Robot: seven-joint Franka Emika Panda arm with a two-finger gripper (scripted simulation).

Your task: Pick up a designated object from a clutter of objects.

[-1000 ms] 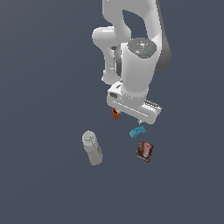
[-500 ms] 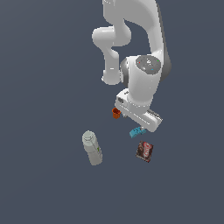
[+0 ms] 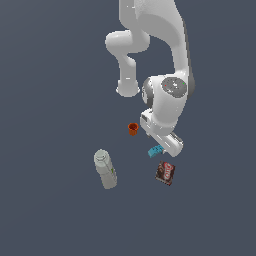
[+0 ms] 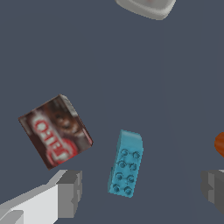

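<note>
The teal studded brick [image 4: 126,164] lies on the dark floor between the two grey fingers [image 4: 70,193] of the gripper [image 4: 142,190], nearer the finger on the white-bodied side than the opposite one, and touching neither; the jaws stand wide apart with clear floor on both sides of the brick; nothing is held. In the exterior view the brick [image 3: 155,150] sits just right of centre, partly tucked under the lower edge of the white hand of the gripper [image 3: 172,146], which is low over it; whether the fingertips reach the floor cannot be told. The brick is a small elongated block, bright teal-blue, with two rows of round studs on its upper face and one end smooth and slightly rounded; in the wrist view its long axis runs roughly up and down the picture, square to the line from finger to finger. The dark red-black flat box [image 4: 55,131] lies near the brick but apart from it; in the exterior view it [image 3: 165,172] is below and to the right of the brick. The orange-red cup [image 3: 132,129] stands above and to the left of the brick, apart; the pale grey-green bottle [image 3: 105,169] lies well apart in the lower left of centre.
</note>
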